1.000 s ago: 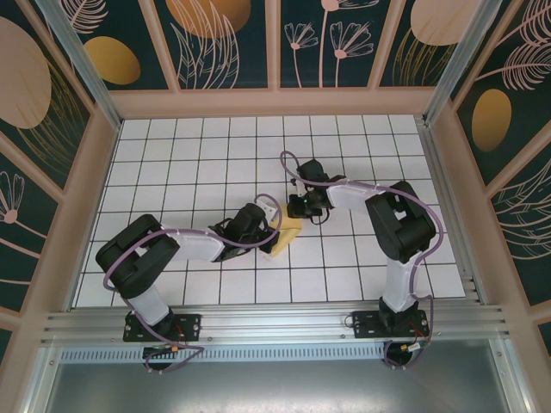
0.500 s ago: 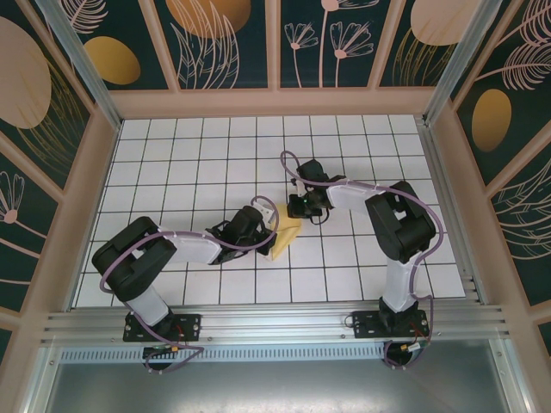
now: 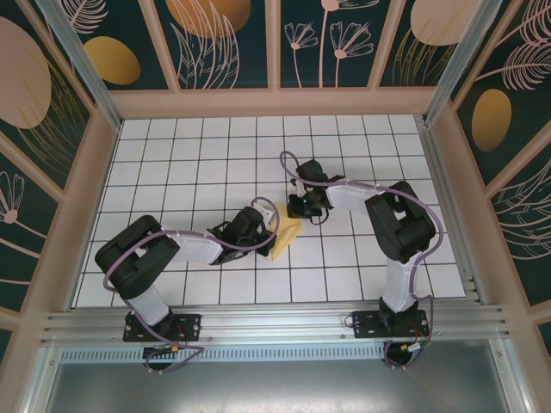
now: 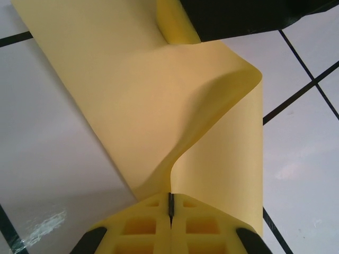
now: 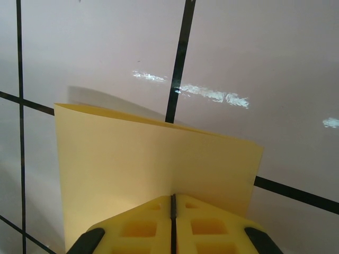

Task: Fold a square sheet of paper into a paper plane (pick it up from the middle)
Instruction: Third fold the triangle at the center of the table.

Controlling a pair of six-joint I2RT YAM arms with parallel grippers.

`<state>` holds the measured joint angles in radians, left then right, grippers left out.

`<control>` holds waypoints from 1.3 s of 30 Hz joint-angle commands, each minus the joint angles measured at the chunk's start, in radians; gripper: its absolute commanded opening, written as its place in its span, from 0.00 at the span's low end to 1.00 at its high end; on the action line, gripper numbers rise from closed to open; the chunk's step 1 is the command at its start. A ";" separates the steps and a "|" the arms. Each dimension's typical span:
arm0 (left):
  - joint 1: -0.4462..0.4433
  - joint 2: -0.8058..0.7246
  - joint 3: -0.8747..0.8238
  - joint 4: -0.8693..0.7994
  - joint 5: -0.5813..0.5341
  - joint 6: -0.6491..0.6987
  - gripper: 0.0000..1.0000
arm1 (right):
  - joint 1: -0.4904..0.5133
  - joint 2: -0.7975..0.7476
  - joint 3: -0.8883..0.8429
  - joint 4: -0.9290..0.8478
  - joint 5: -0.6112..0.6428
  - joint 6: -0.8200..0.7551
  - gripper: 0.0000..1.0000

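Observation:
The square sheet of paper (image 3: 287,234) is yellow and folded over. It lies on the tiled table (image 3: 189,155), held between both grippers near the middle. My left gripper (image 3: 272,220) is shut on one edge. In the left wrist view the sheet (image 4: 159,106) curves up from the closed left gripper (image 4: 170,203) toward the dark body of the right gripper (image 4: 249,16). My right gripper (image 3: 298,206) is slightly open on the opposite edge. In the right wrist view the doubled sheet (image 5: 148,164) lies under the fingertips of the right gripper (image 5: 172,203).
The white grid table stretches open toward the back and to both sides. Patterned walls (image 3: 275,43) enclose it at the back, left and right. An aluminium rail (image 3: 275,327) runs along the near edge by the arm bases.
The left arm's elbow shifted slightly and came back. Both grippers and the paper stay where they were.

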<state>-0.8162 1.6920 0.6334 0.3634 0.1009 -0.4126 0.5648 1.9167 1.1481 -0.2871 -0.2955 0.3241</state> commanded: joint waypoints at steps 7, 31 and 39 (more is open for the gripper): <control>0.005 0.043 -0.009 0.028 0.017 0.016 0.04 | 0.010 -0.003 0.017 -0.026 0.003 0.036 0.15; 0.005 -0.021 0.016 0.014 0.041 0.046 0.06 | 0.014 0.049 0.008 -0.040 0.062 0.045 0.09; 0.006 -0.021 0.027 0.005 0.047 0.048 0.07 | 0.014 0.048 0.004 -0.037 0.061 0.043 0.09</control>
<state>-0.8162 1.6836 0.6338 0.3851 0.1387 -0.3855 0.5694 1.9270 1.1648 -0.2901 -0.2672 0.3725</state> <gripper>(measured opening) 0.076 0.090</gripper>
